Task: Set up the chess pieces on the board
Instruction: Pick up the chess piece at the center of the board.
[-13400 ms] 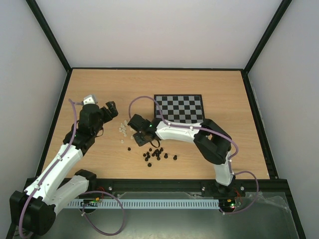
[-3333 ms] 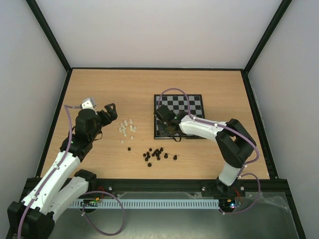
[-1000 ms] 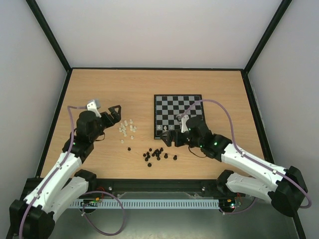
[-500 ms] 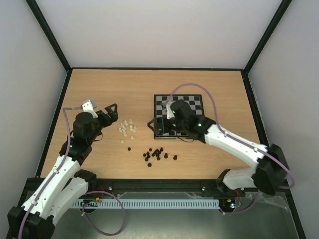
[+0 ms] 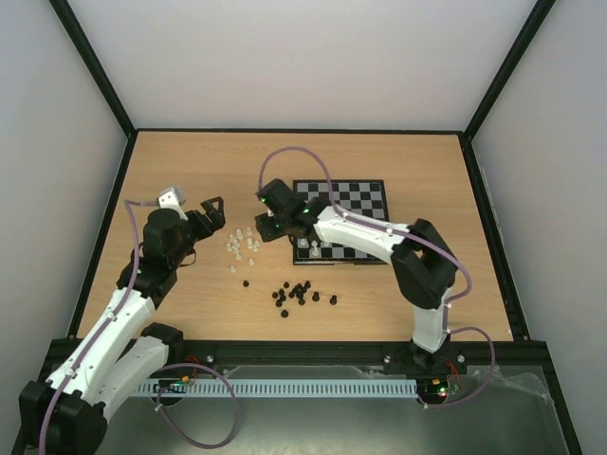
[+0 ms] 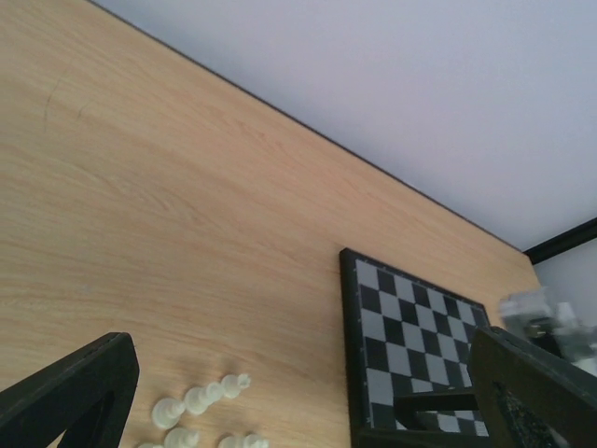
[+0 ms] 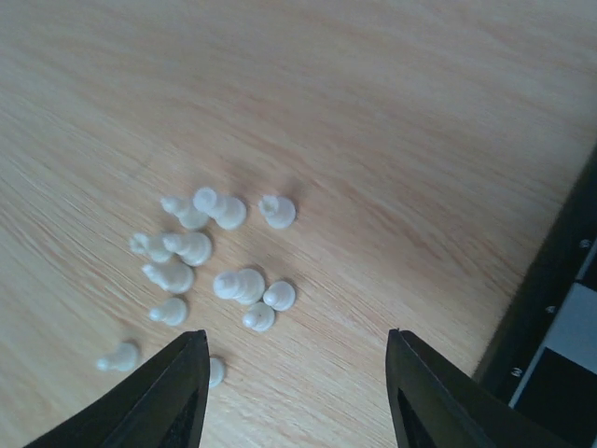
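Several white chess pieces [image 5: 243, 245] lie in a loose cluster on the wooden table, left of the board [image 5: 353, 204]. Four white pieces [image 5: 308, 246] stand on the board's near-left squares. My right gripper [image 5: 266, 228] is open and empty, hovering just right of the cluster. In the right wrist view the cluster [image 7: 207, 257] lies ahead and left of the right gripper [image 7: 297, 397]. My left gripper [image 5: 215, 214] is open and empty, left of the cluster. The left wrist view shows the left gripper [image 6: 298, 411], some white pieces [image 6: 201, 398] and the board [image 6: 401, 322].
Several black pieces [image 5: 299, 293] lie scattered on the table nearer the arms, below the board's left corner. The board's dark corner [image 7: 571, 299] shows at the right edge of the right wrist view. Black frame rails and pale walls enclose the table.
My right gripper has swung left, from over the board's near-left corner to beside the white cluster. The left arm has barely shifted.
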You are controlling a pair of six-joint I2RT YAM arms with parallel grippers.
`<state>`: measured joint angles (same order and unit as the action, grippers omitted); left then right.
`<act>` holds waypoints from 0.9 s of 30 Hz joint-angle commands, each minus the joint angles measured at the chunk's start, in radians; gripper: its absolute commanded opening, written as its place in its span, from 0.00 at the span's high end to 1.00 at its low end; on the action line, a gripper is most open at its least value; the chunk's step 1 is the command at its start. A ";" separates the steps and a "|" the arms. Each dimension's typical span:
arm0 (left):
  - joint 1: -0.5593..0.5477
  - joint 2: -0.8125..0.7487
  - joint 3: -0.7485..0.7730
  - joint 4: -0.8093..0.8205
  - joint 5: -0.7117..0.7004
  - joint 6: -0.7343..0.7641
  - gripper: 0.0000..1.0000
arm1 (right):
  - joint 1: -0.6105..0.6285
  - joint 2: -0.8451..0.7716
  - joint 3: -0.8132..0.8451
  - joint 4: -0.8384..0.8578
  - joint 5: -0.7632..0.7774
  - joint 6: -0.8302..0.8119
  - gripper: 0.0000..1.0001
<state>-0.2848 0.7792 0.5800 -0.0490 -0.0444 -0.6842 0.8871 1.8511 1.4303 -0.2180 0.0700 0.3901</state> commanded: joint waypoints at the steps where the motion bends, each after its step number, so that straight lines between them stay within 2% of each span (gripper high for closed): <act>1: 0.008 0.002 -0.030 0.017 -0.020 0.004 0.00 | 0.033 0.091 0.063 -0.092 0.106 -0.077 0.48; 8: 0.011 0.007 -0.036 0.021 -0.026 0.002 0.01 | 0.041 0.133 0.086 -0.090 0.048 -0.097 0.48; 18: 0.016 0.002 -0.032 -0.004 -0.071 -0.007 0.01 | 0.055 0.203 0.199 -0.153 0.056 -0.083 0.52; 27: 0.060 0.020 -0.022 -0.041 -0.076 -0.026 0.01 | 0.055 0.158 0.205 -0.183 0.087 -0.062 0.52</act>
<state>-0.2424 0.7879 0.5484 -0.0654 -0.1097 -0.6968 0.9363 2.0441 1.6127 -0.3283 0.1257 0.3195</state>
